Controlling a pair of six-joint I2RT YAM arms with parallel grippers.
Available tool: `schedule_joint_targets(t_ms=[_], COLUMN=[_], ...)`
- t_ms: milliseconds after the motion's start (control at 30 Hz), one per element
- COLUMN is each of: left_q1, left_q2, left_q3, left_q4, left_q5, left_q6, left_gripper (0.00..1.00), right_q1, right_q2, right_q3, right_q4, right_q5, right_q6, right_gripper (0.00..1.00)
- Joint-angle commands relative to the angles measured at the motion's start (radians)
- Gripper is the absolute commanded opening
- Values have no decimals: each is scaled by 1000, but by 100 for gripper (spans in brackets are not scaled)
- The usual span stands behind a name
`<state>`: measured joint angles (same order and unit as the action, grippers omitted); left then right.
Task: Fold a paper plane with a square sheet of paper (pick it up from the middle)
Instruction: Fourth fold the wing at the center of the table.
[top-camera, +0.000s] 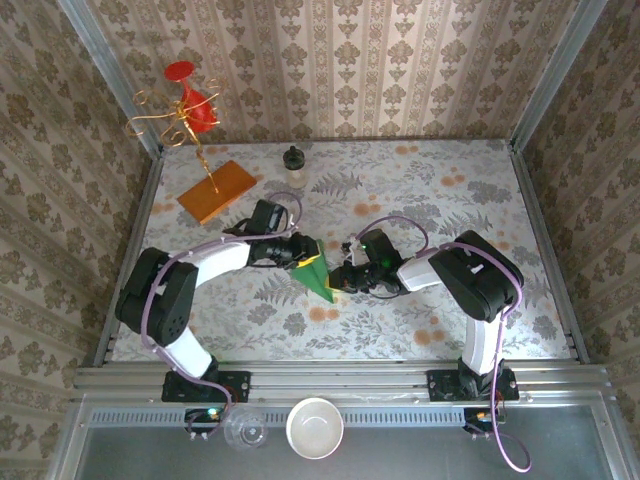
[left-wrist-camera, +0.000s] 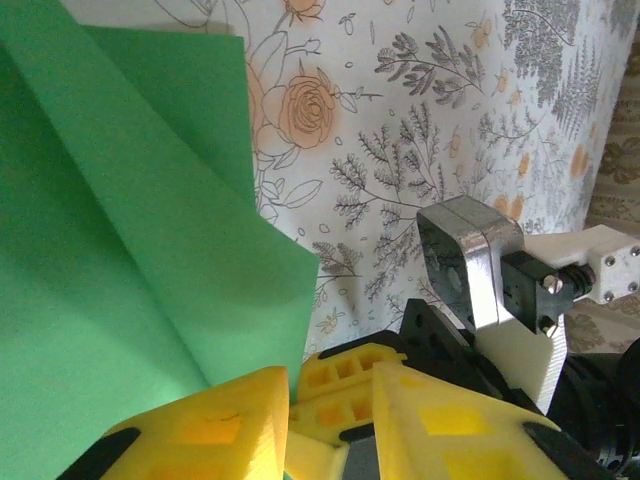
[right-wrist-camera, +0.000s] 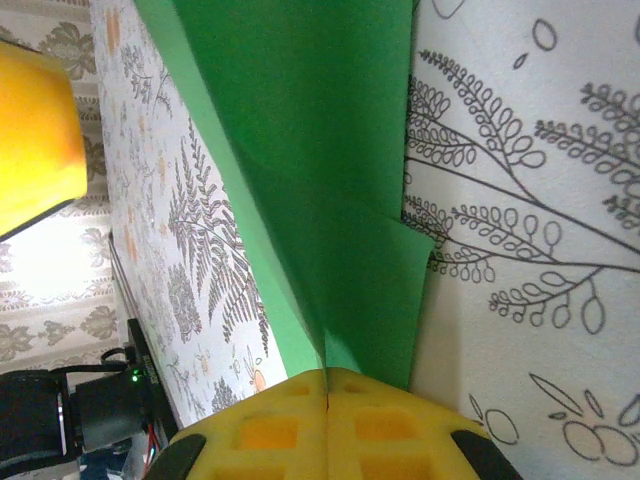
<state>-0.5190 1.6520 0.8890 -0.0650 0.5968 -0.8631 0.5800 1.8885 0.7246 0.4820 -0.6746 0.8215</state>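
A pointed, folded bright green paper sheet (top-camera: 316, 277) sits mid-table, left gripper (top-camera: 303, 256) at its eleven o'clock, right gripper (top-camera: 340, 282) at three.

The square sheet of paper (right-wrist-camera: 320, 150) is thin, matt green paper, smooth apart from its sharp creases. The desk (right-wrist-camera: 520, 150) has a smooth printed floral covering. The right gripper (right-wrist-camera: 327, 385) is matt yellow plastic with moulded recesses. The board (top-camera: 217, 190) looks like smooth wood, the bowl (top-camera: 315, 428) is glossy white, and the rail (top-camera: 340, 378) is brushed metal.

Bright diffuse light, soft shadows across the square sheet of paper (left-wrist-camera: 120, 250), wrist foregrounds blurred
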Motion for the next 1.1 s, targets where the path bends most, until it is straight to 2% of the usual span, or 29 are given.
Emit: schedule_joint_targets(t_ms=[0, 200, 667, 867, 1067], left_q1=[4, 4, 14, 14, 17], left_q2=[32, 87, 173, 180, 175], left_q3=[-20, -22, 4, 10, 2], left_q4=[93, 127, 143, 137, 128], left_q5=[83, 109, 129, 129, 123], left_q6=[-17, -19, 21, 24, 26], left_gripper=[27, 20, 18, 17, 17], right_q1=[-11, -20, -31, -32, -34], right_q2=[67, 67, 61, 38, -31], right_q3=[-34, -39, -44, -42, -31], right_q4=[-87, -73, -80, -93, -135], right_q5=[20, 8, 4, -2, -31], right_q6=[20, 32, 41, 39, 30], right_gripper=[7, 7, 9, 13, 22])
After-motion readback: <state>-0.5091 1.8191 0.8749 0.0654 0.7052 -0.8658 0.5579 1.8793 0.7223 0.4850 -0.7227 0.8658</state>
